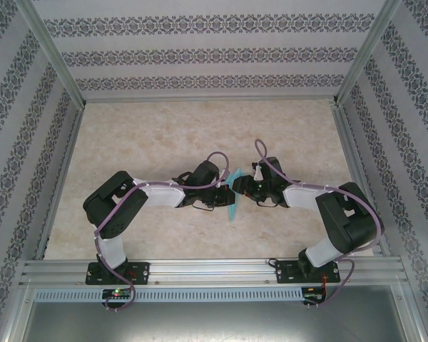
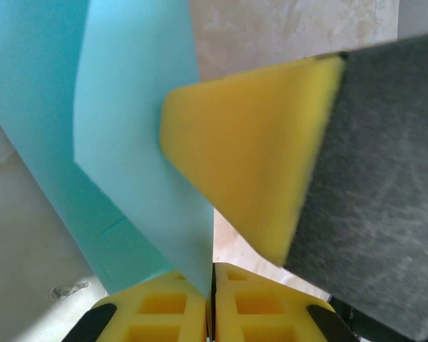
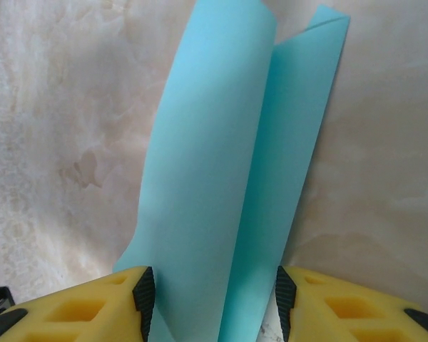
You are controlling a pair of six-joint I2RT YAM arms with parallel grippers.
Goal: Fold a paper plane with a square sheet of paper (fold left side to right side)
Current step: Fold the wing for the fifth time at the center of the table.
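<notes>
Your left gripper (image 2: 212,285) is pinched shut on an edge of the square sheet of paper (image 3: 214,164). Your right gripper (image 3: 210,292): jaws half-apart around the curled sheet, tilted over mid-table (image 1: 164,135).

Mid counter (image 1: 164,135): left claw (image 1: 225,194) reaches in from 9 o'clock, right claw (image 1: 242,188) from 3 o'clock, tips nearly meeting. Between them sits turquoise paper (image 1: 233,208), poking out toward 12 and 6 o'clock.

Bright, diffuse light casts a faint shadow just right of the square sheet of paper (image 3: 214,178), with the close-ups slightly soft.
</notes>
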